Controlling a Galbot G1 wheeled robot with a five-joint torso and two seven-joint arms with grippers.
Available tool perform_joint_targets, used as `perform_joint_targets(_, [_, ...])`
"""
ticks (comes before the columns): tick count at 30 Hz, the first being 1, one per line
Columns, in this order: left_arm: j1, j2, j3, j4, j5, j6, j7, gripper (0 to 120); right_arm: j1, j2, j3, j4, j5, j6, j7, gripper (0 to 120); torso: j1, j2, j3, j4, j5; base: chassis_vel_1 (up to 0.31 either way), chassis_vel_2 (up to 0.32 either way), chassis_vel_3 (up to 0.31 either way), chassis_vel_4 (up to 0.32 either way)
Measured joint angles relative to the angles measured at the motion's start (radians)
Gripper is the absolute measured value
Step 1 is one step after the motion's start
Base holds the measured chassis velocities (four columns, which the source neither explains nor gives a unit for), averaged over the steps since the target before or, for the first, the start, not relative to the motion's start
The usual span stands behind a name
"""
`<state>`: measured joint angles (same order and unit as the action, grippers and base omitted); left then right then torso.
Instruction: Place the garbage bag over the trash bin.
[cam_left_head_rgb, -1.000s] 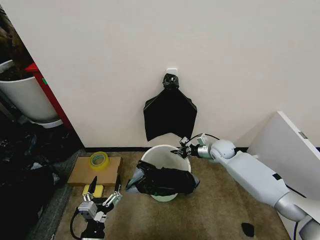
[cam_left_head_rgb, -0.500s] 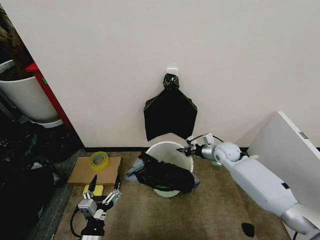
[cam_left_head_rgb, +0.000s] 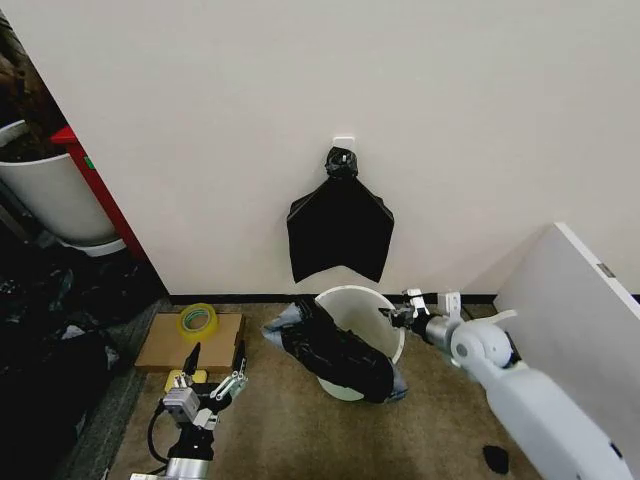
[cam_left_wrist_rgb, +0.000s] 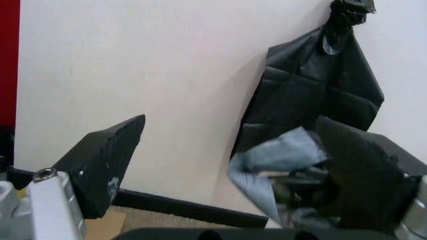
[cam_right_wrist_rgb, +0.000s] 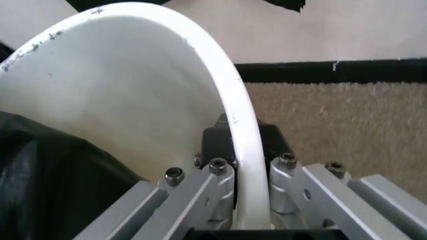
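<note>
Gripping trash bin (cam_left_head_rgb: 358, 300) rim: right gripper (cam_left_head_rgb: 402, 316) jaws | left gripper (cam_left_head_rgb: 213, 382) jaws wide | carpet (cam_left_head_rgb: 280, 440)

Head camera looks down from afar; both wrist cameras sit close, sharing the trash bin (cam_left_head_rgb: 358, 300) area.

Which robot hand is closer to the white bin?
The right. The right gripper is shut on the rim of the bin, at the bin's right side. The left gripper is open, high over the carpet, well off to the bin's left, touching nothing.
</note>
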<state>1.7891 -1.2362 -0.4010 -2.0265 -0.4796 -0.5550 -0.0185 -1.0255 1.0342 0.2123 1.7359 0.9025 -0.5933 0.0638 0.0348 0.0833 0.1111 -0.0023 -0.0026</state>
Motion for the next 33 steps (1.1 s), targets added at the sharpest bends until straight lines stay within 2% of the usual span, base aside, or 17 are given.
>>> perform_joint_targets(2, [0.0, 0.0, 0.0, 0.0, 0.0, 0.0, 0.0, 100, -0.018, 0.017, 0.01, 0.024, 0.008, -0.002, 0.04, 1, 0.0, 0.0, 0.0, -0.0001, 0.0001, 0.0, 0.0, 0.0, 0.0])
perform_joint_targets(5, [0.004, 0.002, 0.001, 0.0, 0.0, -0.001, -0.001, 100, -0.052, 0.069, 0.013, 0.111, 0.075, -0.007, 0.275, 1, 0.0, 0.0, 0.0, 0.0001, -0.0001, 0.0, 0.0, 0.0, 0.0])
perform_joint_targets(6, [0.004, 0.002, 0.001, 0.0, 0.0, -0.001, -0.001, 100, -0.052, 0.069, 0.013, 0.111, 0.075, -0.007, 0.275, 1, 0.0, 0.0, 0.0, 0.0001, -0.0001, 0.0, 0.0, 0.0, 0.0])
perform_joint_targets(7, [0.005, 0.005, 0.001, -0.002, 0.0, -0.002, -0.001, 100, -0.074, 0.098, 0.003, 0.157, 0.075, 0.0, 0.375, 1, 0.0, 0.0, 0.0, 0.0, -0.0001, 0.0, 0.0, 0.0, 0.0])
perform_joint_targets(10, [0.008, 0.008, 0.001, -0.007, 0.0, -0.003, -0.003, 100, -0.099, 0.131, -0.01, 0.204, 0.071, 0.02, 0.477, 1, 0.0, 0.0, 0.0, 0.0002, 0.0, 0.0, 0.0, 0.0, 0.0])
perform_joint_targets(14, [0.013, 0.012, 0.0, -0.013, 0.0, -0.003, -0.005, 100, -0.133, 0.161, -0.026, 0.231, 0.045, 0.059, 0.537, 1, 0.0, 0.0, 0.0, 0.0, 0.0, 0.0, 0.0, 0.0, 0.0])
perform_joint_targets(20, [0.021, 0.022, -0.003, -0.023, -0.002, -0.002, -0.009, 100, -0.182, 0.211, -0.041, 0.23, -0.015, 0.131, 0.553, 1, 0.0, 0.0, 0.0, 0.0, 0.0, 0.0, 0.0, 0.0, 0.0])
perform_joint_targets(27, [0.031, 0.025, -0.001, -0.029, -0.003, 0.0, -0.012, 100, -0.2, 0.278, -0.057, 0.179, -0.073, 0.229, 0.561, 1, 0.0, 0.0, 0.0, 0.0, -0.0001, 0.0, 0.0, 0.0, 0.0])
perform_joint_targets(33, [0.03, 0.024, 0.002, -0.031, -0.002, 0.004, -0.013, 100, -0.202, 0.318, -0.067, 0.141, -0.09, 0.26, 0.604, 1, 0.0, 0.0, 0.0, 0.0, 0.0001, 0.0, 0.0, 0.0, 0.0])
